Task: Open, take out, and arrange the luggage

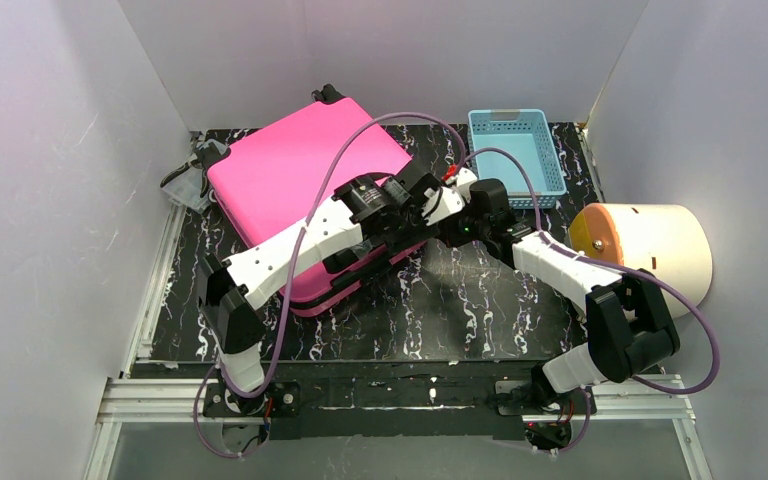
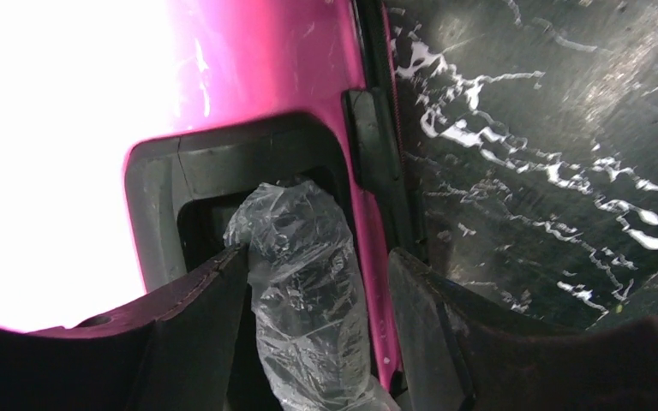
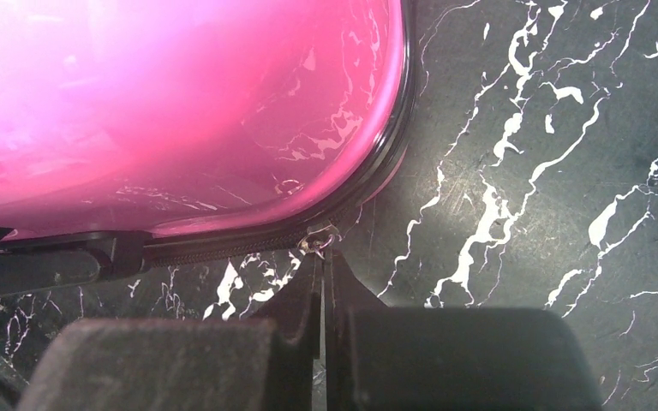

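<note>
The hot-pink suitcase (image 1: pixel 290 170) lies flat and closed at the back left of the marbled table. My left gripper (image 1: pixel 395 240) is at its near right side. In the left wrist view the left gripper (image 2: pixel 313 274) is closing round the plastic-wrapped black side handle (image 2: pixel 300 282) and the pink shell rim (image 2: pixel 368 257). My right gripper (image 1: pixel 432 228) is at the suitcase's right corner. In the right wrist view the right gripper (image 3: pixel 322 257) is shut on the small metal zipper pull (image 3: pixel 321 242) on the black zipper band of the suitcase (image 3: pixel 180 103).
A light-blue plastic basket (image 1: pixel 515 155) stands at the back right. A cream cylinder (image 1: pixel 650 245) lies on its side at the right edge. Crumpled clear plastic (image 1: pixel 188 180) lies left of the suitcase. White walls enclose the table (image 1: pixel 460 300).
</note>
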